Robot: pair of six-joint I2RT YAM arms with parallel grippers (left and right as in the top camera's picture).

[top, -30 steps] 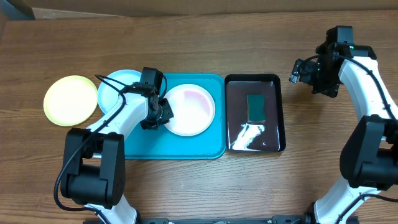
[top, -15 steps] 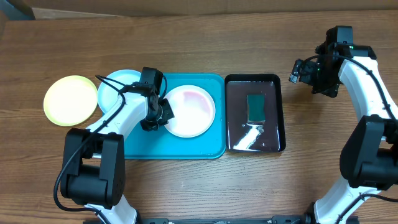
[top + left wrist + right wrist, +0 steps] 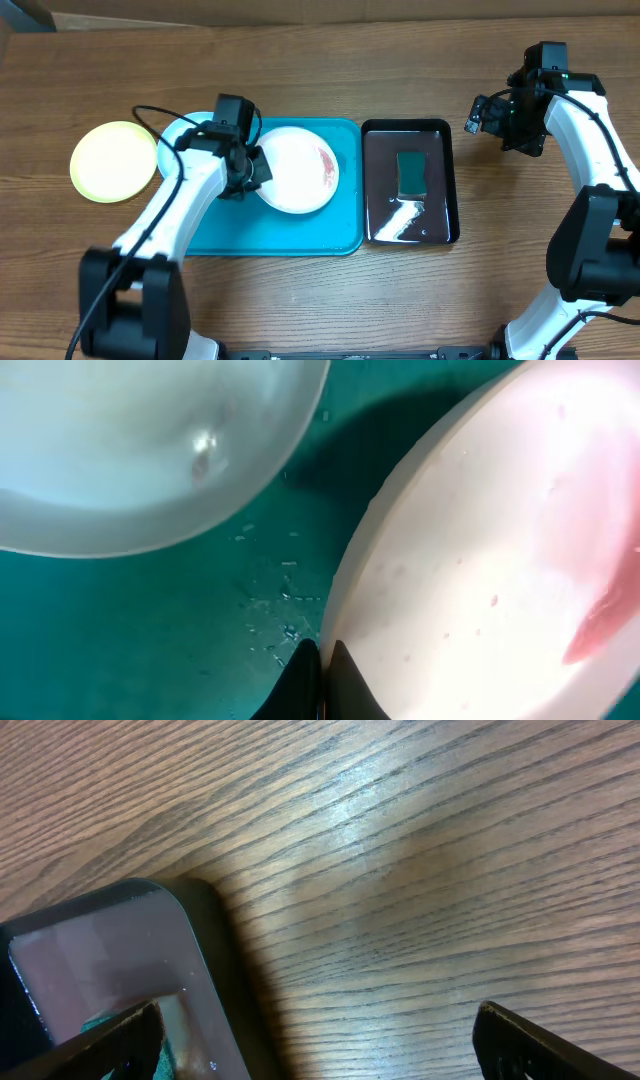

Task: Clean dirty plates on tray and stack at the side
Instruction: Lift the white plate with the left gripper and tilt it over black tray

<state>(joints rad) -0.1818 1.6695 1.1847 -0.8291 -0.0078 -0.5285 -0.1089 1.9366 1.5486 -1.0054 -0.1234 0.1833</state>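
Overhead view is showing the left gripper [image 3: 244, 176] pinching the left rim of the white plate [image 3: 300, 170], fingers pressed together on it; that plate is sitting over the teal tray [image 3: 290, 235] with a reddish smear [image 3: 325, 163] on its right side; the light blue plate [image 3: 178, 145] is lying partly over the tray's left edge; the yellow-green plate [image 3: 113, 161] is resting on the table [image 3: 300, 70] further left, off the tray.

Left wrist view is giving the close-up; the dark fingertips [image 3: 298, 685] are clamping the white rim, and a strip of teal is showing between the white and blue plates, so they're apart.

Meanwhile the right gripper [image 3: 483, 113] is hovering over bare wood beside the black tray [image 3: 375, 180] holding the green sponge [image 3: 411, 172]; its fingers are spread wide, gripping nothing.
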